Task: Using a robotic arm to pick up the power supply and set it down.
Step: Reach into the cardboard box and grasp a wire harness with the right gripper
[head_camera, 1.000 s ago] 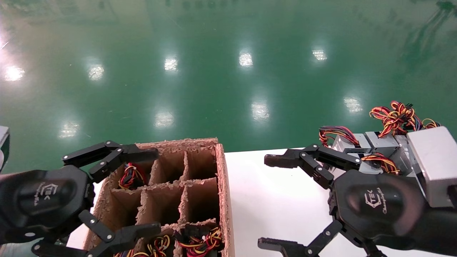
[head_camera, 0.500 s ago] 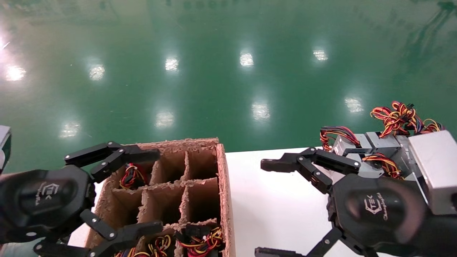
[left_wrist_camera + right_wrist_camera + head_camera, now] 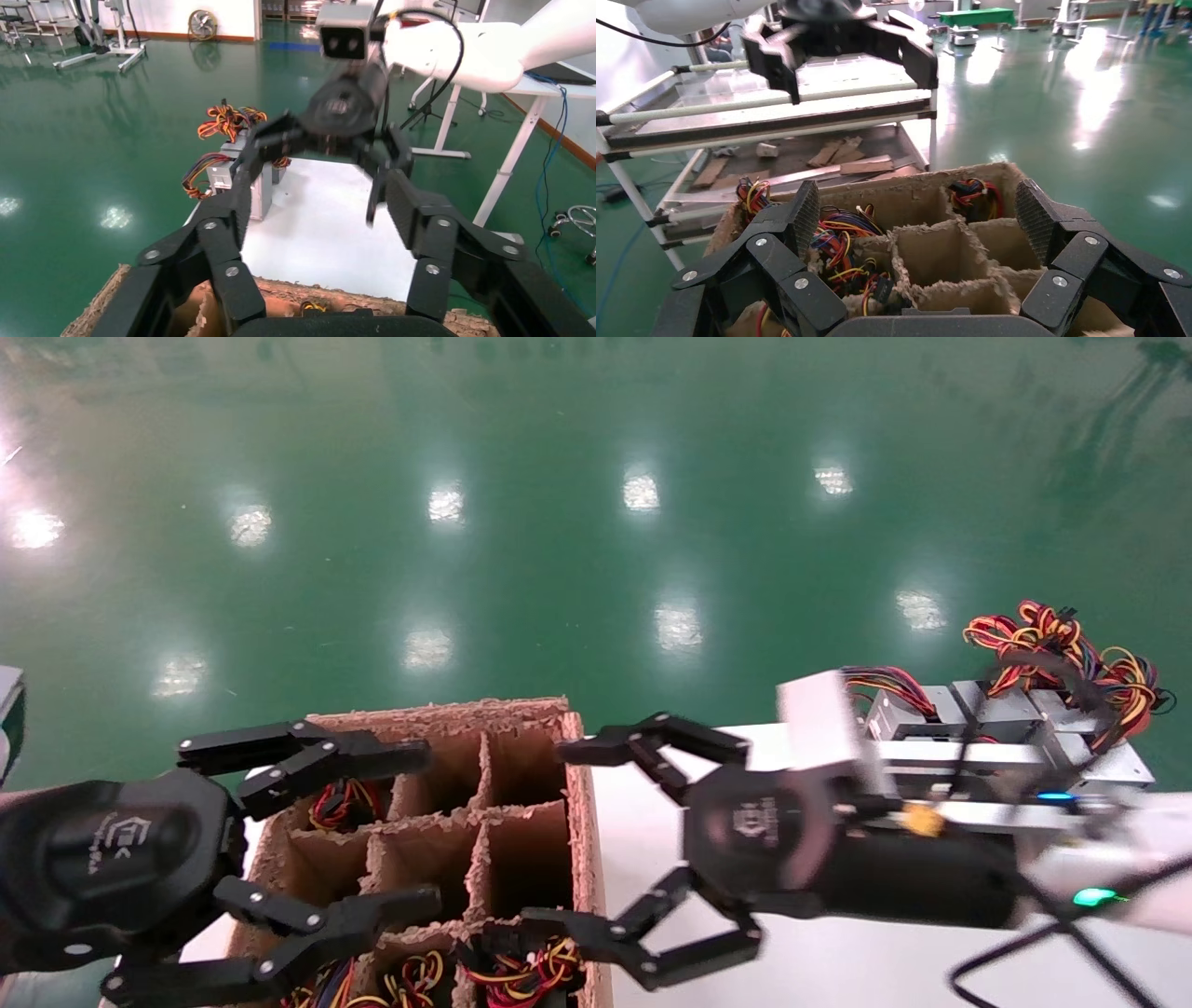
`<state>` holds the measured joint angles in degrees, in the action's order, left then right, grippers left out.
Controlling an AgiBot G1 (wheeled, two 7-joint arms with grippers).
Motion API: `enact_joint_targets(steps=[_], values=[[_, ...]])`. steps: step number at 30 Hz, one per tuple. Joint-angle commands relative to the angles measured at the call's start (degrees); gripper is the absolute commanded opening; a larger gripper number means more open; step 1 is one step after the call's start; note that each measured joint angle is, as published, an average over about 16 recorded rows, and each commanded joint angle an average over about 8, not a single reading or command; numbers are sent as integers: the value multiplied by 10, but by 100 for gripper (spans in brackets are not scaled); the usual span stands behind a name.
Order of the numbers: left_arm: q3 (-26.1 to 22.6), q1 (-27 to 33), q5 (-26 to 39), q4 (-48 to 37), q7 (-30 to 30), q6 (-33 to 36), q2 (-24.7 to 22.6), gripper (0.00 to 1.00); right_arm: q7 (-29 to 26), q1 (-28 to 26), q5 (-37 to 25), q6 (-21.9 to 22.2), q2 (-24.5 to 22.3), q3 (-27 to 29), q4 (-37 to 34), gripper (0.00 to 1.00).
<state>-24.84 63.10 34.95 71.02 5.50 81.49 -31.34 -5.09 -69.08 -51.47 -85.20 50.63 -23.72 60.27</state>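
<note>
Brown pulp-cardboard divided box (image 3: 577,822): the black claw right gripper (image 3: 596,845), spread wide and empty, is at the box's right edge, centred beside the empty middle-right cell; the left gripper (image 3: 372,831) is likewise wide.

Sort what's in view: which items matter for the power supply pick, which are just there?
Job:
- right gripper, open, at the divided cardboard box
- wired units in the box's cells
- power supplies grouped on the white table

Lying about:
- left gripper, open, over the box's left side
- metal rack behind the box
- green floor
</note>
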Motion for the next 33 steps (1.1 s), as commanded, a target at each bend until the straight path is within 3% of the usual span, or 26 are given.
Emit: enact_joint_targets(steps=[1, 21, 33], values=[[0, 0, 0, 0, 0, 0, 0, 0, 12, -11, -12, -6, 25, -12, -31, 100], [0, 0, 0, 0, 0, 0, 0, 0, 134, -106, -74, -27, 213, -72, -282, 100], [0, 0, 0, 0, 0, 0, 0, 0, 181, -135, -74, -15, 264, -88, -386, 100]])
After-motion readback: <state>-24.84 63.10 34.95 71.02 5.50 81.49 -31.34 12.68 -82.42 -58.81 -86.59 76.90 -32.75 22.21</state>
